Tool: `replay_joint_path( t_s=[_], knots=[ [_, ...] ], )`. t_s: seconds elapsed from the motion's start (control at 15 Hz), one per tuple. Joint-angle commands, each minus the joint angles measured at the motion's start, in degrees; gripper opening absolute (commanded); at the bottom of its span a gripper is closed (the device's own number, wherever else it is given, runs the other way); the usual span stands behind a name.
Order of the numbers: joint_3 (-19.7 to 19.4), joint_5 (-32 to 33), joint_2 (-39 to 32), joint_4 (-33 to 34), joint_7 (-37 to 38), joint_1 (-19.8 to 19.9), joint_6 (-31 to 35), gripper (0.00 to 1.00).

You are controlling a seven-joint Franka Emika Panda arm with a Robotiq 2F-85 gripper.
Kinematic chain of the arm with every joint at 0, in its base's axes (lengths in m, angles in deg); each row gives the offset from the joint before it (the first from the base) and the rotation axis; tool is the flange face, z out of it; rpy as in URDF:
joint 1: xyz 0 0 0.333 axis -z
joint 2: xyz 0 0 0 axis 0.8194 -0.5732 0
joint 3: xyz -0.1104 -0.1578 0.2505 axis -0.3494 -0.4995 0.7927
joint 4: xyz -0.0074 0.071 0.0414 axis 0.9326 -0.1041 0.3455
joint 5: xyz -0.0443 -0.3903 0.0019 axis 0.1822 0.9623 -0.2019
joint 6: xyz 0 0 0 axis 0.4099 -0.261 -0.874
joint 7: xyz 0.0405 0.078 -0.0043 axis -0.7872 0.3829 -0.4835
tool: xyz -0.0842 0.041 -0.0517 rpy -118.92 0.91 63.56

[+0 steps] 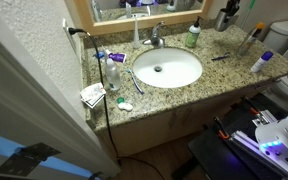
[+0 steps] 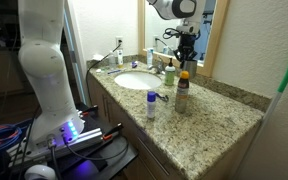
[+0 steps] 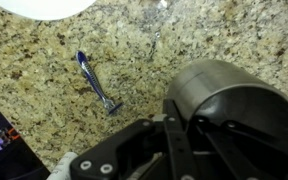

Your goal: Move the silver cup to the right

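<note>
Steel silver cup [image 3: 239, 95] | likely light, stiff, slick wall | your tool [image 2: 185, 47] clenched on it, off desk [image 3: 34, 70], near razor [image 3: 96, 85] | squeeze mid-wall, gently

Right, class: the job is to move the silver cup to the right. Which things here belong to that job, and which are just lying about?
Belongs to the job: silver cup; gripper.
Just lying about: blue razor; faucet; sink; clear bottle; yellow-capped bottle.
</note>
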Motion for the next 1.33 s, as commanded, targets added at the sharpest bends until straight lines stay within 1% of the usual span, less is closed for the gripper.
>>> replay_joint_path(
  t_s=[0.0, 0.13, 0.2, 0.53, 0.67, 0.73, 0.8, 0.87, 1.07, 1.27],
  knots=[
    [1.2, -3.0, -3.0, -3.1, -1.1, 0.2, 10.2, 0.02],
    [1.7, -4.8, -5.2, -4.5, -1.4, 0.2, 15.5, 0.02],
    [2.1, -6.2, -6.3, -4.6, -2.0, 0.5, 16.6, 0.02],
    [2.1, -10.3, -8.8, -4.9, -3.2, 1.3, 20.3, 0.02],
    [2.1, -11.0, -8.6, -5.1, -3.7, 1.5, 19.7, 0.02],
    [2.0, -10.6, -8.4, -4.9, -3.9, 1.5, 18.0, 0.32],
    [2.1, -11.0, -7.8, -5.1, -4.4, 1.6, 17.9, 0.34],
    [1.9, -11.1, -7.2, -5.2, -4.4, 1.6, 17.8, 0.39],
    [1.6, -10.8, -3.7, -6.2, -5.3, 1.5, 18.5, 0.62],
    [1.3, -10.3, 0.9, -7.4, -7.1, 1.2, 18.2, 0.81]
  ],
)
